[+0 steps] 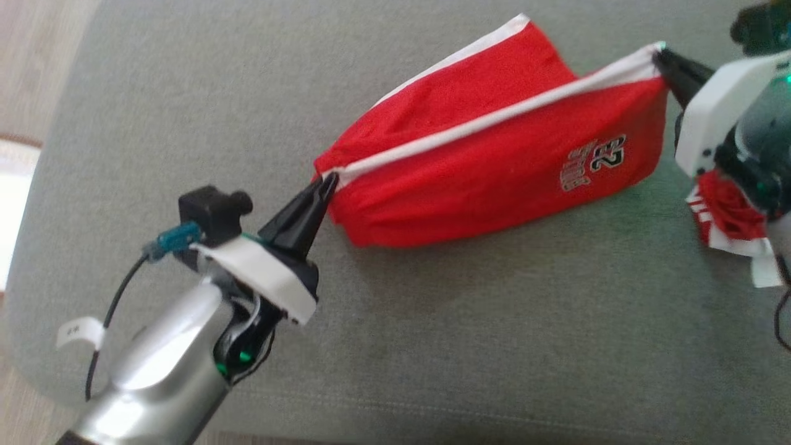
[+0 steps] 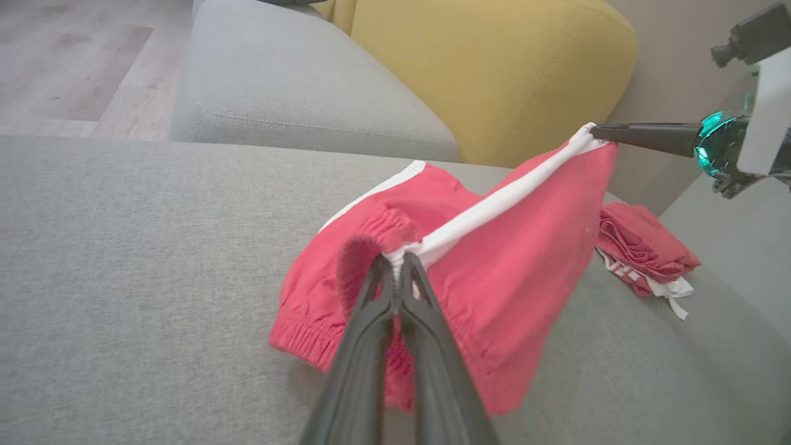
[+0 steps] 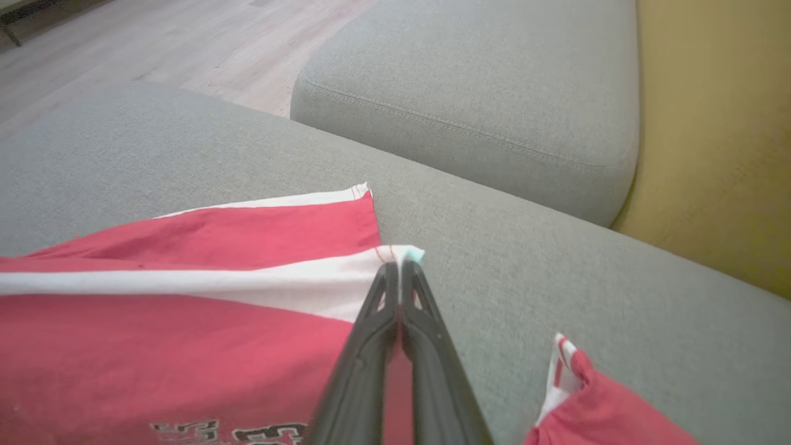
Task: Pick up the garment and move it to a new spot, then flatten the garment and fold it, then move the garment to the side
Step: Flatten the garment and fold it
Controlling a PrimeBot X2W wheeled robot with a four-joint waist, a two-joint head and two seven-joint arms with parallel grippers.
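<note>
The garment (image 1: 494,154) is a pair of red shorts with a white side stripe and a printed 23, stretched over the grey sofa seat (image 1: 432,340). My left gripper (image 1: 327,180) is shut on its elastic waistband end, seen in the left wrist view as garment (image 2: 494,259) pinched by the gripper (image 2: 395,259). My right gripper (image 1: 660,54) is shut on the white-striped hem corner, with the same grip (image 3: 395,264) on the garment (image 3: 185,346) in the right wrist view. The held edge hangs lifted between both grippers; the lower part rests on the seat.
A second crumpled red and white garment (image 1: 729,216) lies on the seat beside my right arm, also garment (image 2: 642,247). A yellow cushion (image 2: 494,68) and another grey cushion (image 3: 482,99) stand behind. Wooden floor (image 2: 74,62) lies beyond the seat's edge.
</note>
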